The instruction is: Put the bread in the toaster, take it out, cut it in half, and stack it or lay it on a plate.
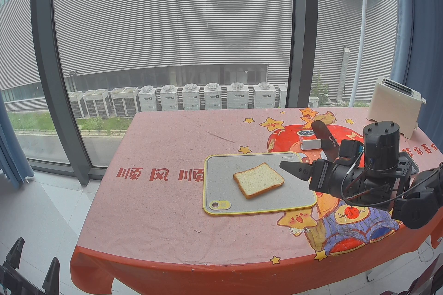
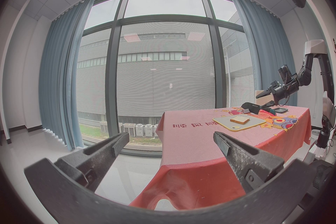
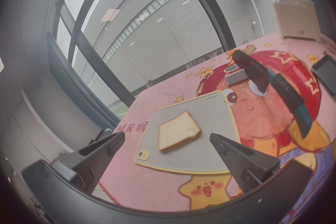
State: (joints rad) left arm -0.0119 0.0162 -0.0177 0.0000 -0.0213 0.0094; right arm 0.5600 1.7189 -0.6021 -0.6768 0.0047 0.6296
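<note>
While the bread slice (image 1: 258, 179) lies on the cutting board (image 1: 221, 185), the right gripper (image 3: 165, 136) hovers beside it, fingers (image 3: 101, 151) apart. The left gripper (image 2: 170, 135), likewise spread, hangs well off the table (image 2: 196, 151).

Knife (image 1: 326, 138) — handle hidden behind the right arm (image 1: 383, 157).

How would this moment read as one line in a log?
bread whole, flat on cutting board | right gripper open, hovering right of board | left gripper open, low beside table | toaster far right corner
</note>
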